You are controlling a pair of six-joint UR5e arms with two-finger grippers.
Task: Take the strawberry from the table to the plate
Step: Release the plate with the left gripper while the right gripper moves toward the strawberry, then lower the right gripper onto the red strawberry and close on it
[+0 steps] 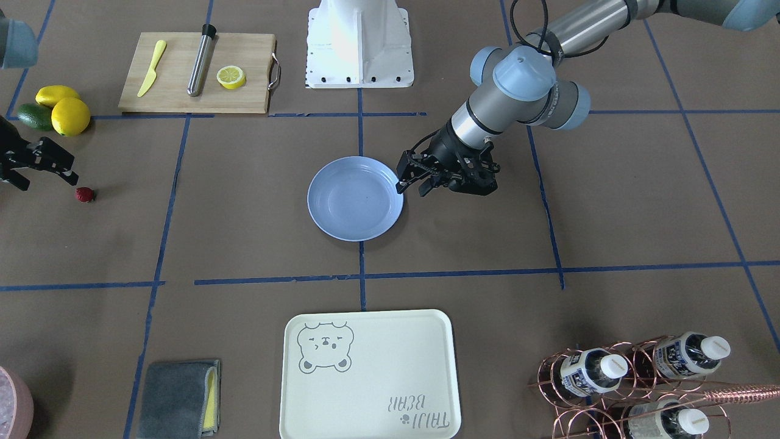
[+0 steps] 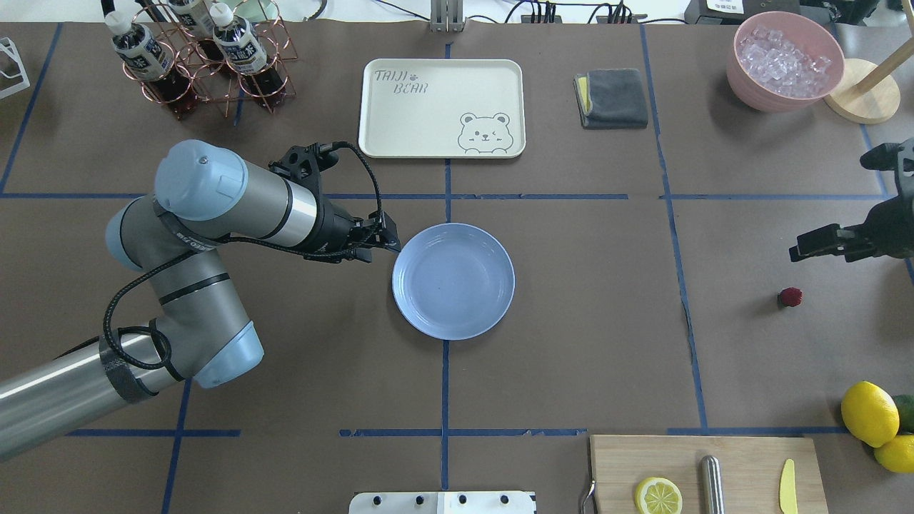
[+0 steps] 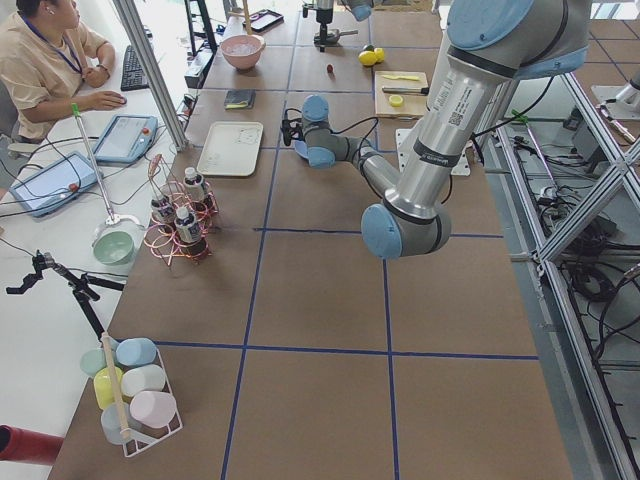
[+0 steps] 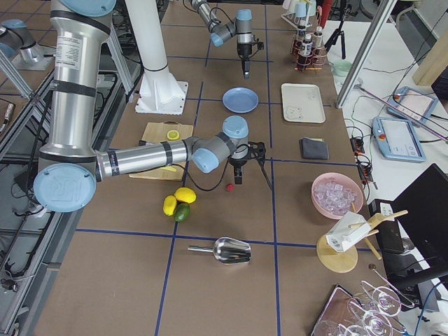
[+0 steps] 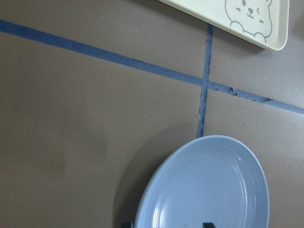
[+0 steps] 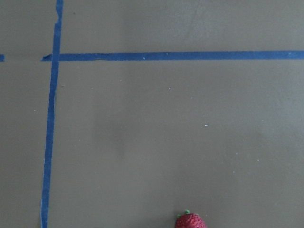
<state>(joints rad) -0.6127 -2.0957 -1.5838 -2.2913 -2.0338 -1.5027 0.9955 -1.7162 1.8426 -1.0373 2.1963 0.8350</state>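
The strawberry (image 1: 85, 194) lies on the brown table (image 1: 244, 244) far out on my right side, also seen in the overhead view as the small red berry (image 2: 790, 297) and at the bottom edge of the right wrist view (image 6: 190, 221). My right gripper (image 1: 49, 182) hovers just beside and above it, open, with nothing between its fingers. The light-blue plate (image 1: 355, 206) sits empty at the table's centre (image 2: 453, 280). My left gripper (image 1: 411, 190) hangs open at the plate's rim; the left wrist view shows the plate (image 5: 204, 185) right below.
A cutting board (image 1: 198, 73) holds a lemon half, a yellow knife and a metal rod. Two lemons and a green fruit (image 1: 58, 110) lie near the strawberry. The bear tray (image 1: 368, 375), a grey cloth (image 1: 177, 399), a bottle rack (image 1: 640, 378) and an ice bowl (image 2: 785, 61) line the far side.
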